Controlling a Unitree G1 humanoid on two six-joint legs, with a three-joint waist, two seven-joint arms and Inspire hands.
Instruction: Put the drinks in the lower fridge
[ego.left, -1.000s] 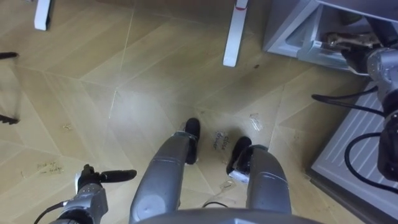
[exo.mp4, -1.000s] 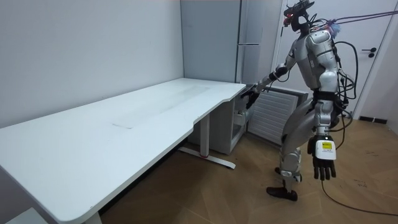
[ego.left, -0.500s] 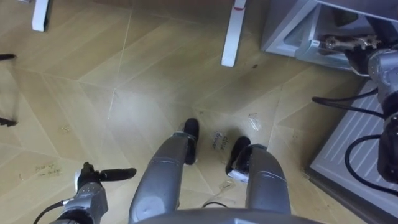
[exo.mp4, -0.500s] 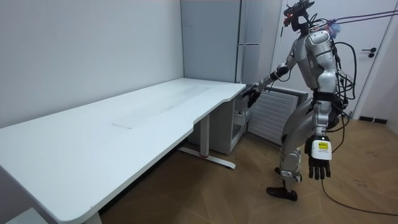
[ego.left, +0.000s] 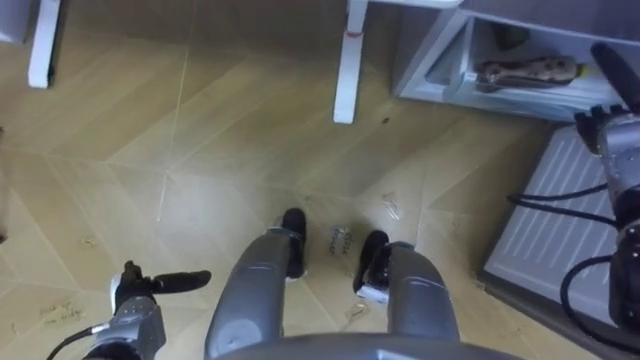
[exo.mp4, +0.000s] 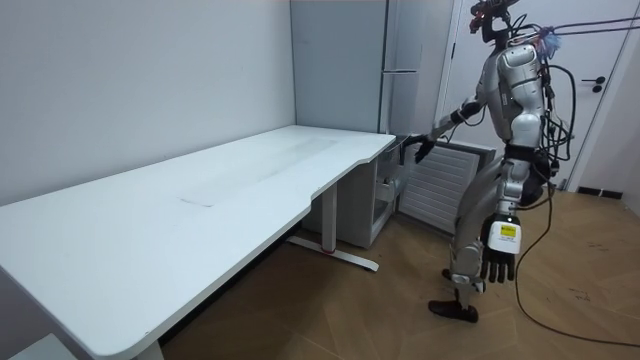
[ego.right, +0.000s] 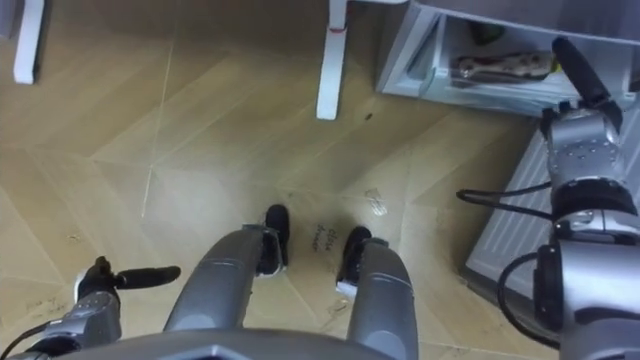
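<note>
I stand on the wood floor before the tall grey fridge (exo.mp4: 400, 60), beside the end of the white table (exo.mp4: 200, 200). Its lower compartment (ego.left: 455, 65) is open, with a brownish drink bottle lying inside. The open lower door (ego.left: 565, 215) shows its white ribbed inside at my right. My right hand (ego.right: 578, 130) is held out at the compartment's opening with a dark finger straight, holding nothing; it also shows as the right hand (exo.mp4: 412, 148) at the table's corner. My left hand (exo.mp4: 497, 262) hangs at my side, fingers relaxed and empty. A drink can be made out.
The table's white legs (ego.left: 345, 70) stand on the floor just left of the fridge. A white door (exo.mp4: 600, 110) is in the wall behind me. Open wood floor (ego.left: 150, 150) spreads to my left.
I have straightened up and my head view has shifted, so more of the open compartment shows. My left hand swung forward at my side; the right hand rose slightly and drew back from the fridge.
</note>
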